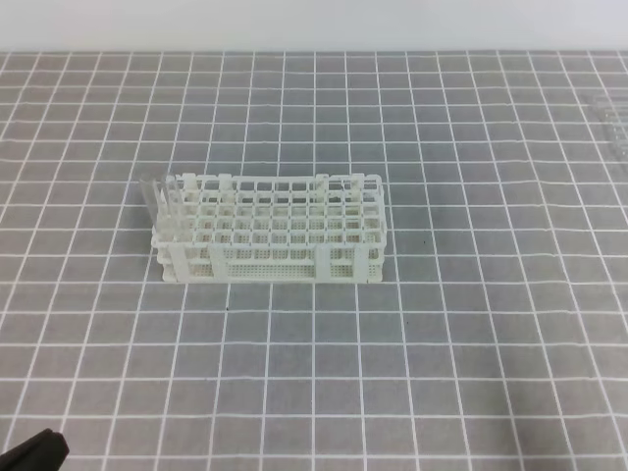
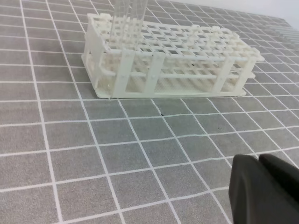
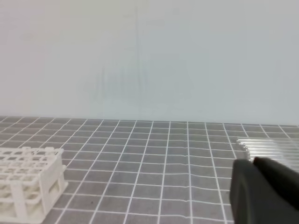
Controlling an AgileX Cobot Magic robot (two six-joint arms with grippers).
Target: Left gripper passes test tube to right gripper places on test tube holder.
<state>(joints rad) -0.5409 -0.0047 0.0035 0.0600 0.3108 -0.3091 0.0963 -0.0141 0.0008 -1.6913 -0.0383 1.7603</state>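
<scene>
The white test tube holder (image 1: 270,231) stands mid-table; it also shows in the left wrist view (image 2: 168,60) and at the left edge of the right wrist view (image 3: 28,186). Clear test tubes (image 1: 162,204) stand upright in its left end, and their lower parts show at the top of the left wrist view (image 2: 128,14). More clear test tubes (image 3: 271,145) lie flat just beyond my right gripper (image 3: 252,162), which is shut and empty. My left gripper (image 2: 258,159) is shut and empty, low over the mat in front of the holder. Only a black tip of it (image 1: 34,453) shows in the high view.
The table is covered by a grey mat with a white grid (image 1: 412,373). The lying tubes (image 1: 613,123) sit at the far right edge of the high view. A pale wall runs along the back of the table.
</scene>
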